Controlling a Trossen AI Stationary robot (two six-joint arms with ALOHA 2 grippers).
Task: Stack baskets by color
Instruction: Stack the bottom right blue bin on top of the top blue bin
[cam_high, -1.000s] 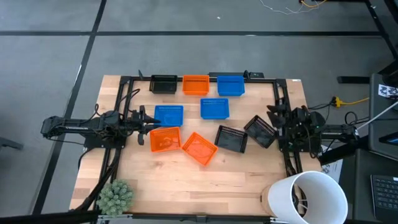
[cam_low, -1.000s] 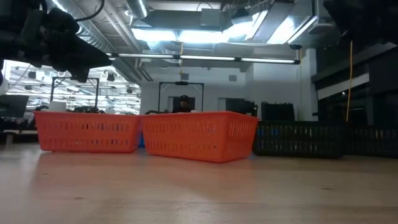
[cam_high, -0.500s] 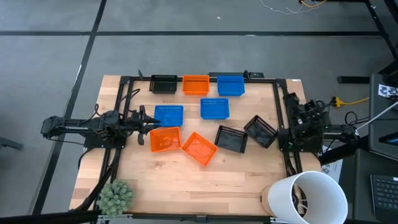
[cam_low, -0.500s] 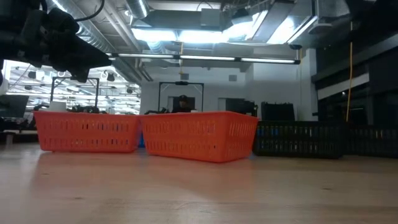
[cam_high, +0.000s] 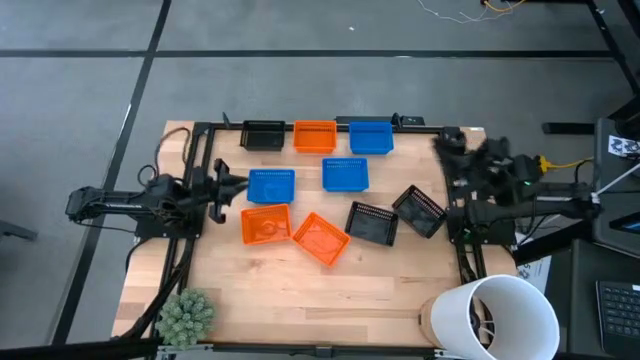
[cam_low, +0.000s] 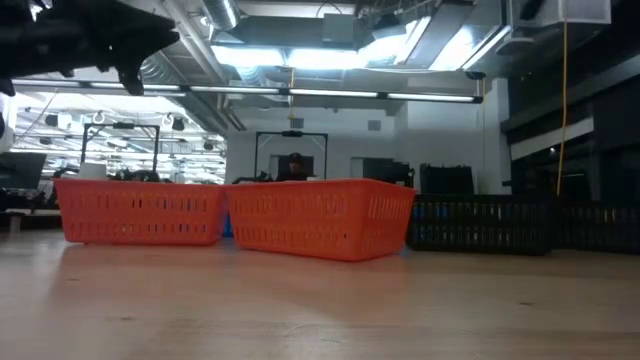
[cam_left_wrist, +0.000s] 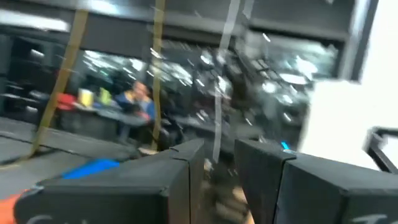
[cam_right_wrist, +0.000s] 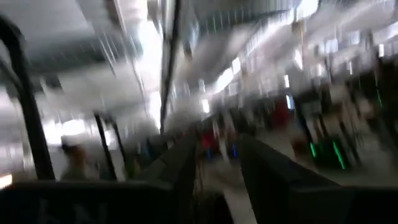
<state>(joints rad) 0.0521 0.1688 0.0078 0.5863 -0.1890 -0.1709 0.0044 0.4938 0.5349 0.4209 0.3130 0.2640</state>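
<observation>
Both arms apparently lifted away from baskets (cam_high: 319, 237).

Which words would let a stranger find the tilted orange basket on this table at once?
Start at the wooden table and find the two orange baskets near its middle. The tilted orange basket is the one turned like a diamond, with a black basket beside it; the other orange basket sits square, below a blue one.

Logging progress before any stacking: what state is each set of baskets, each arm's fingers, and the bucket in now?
Blue mesh plastic baskets: three, unstacked, apart.
Orange mesh plastic baskets: three, unstacked, one skewed.
Black mesh plastic baskets: three, unstacked, two skewed.
Left gripper: fingers open, empty.
Right gripper: fingers open, empty.
White cylindrical bucket: upright.
</observation>
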